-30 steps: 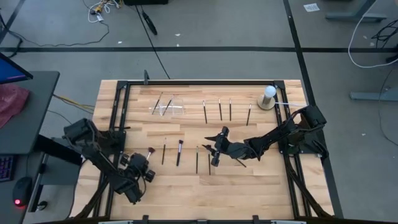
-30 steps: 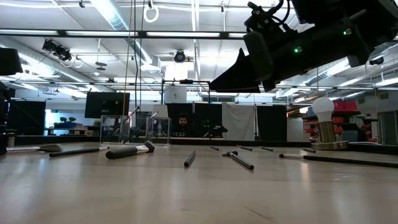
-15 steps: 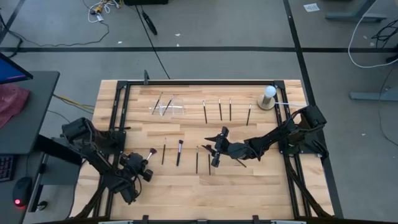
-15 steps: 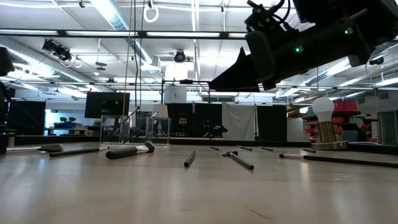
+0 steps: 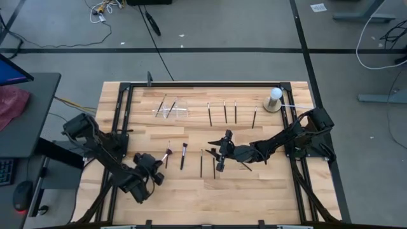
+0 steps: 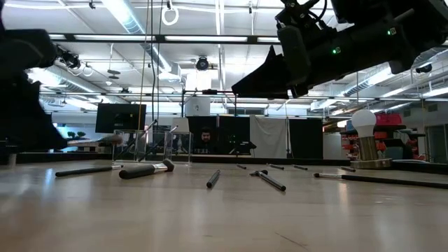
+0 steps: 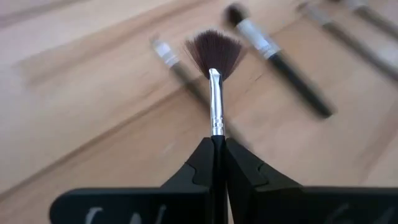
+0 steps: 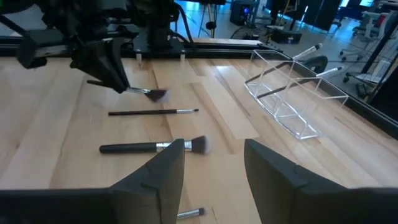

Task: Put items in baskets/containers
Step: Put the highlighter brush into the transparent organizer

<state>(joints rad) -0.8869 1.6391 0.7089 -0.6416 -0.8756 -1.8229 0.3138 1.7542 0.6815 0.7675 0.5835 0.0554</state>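
A thin fan-shaped makeup brush with a silver ferrule and dark reddish bristles is pinched between the pressed-together fingers of the left gripper, its tuft pointing away from the wrist and raised off the pale wooden table. In the high view this left gripper is seen at the lower left of the frame, with the held brush angled toward the centre. The right gripper is placed near the middle of the frame above scattered dark-handled brushes, and its fingers are spread apart with nothing between them. A thick black-handled brush with a fluffy pale-tipped head and a slim dark liner brush lie flat just ahead of it. The clear plastic holder stands at the upper left of the table in the high view, with brushes already resting in it. A row of four dark brushes is laid out to its right, near a white bulb-shaped lamp on a round base.
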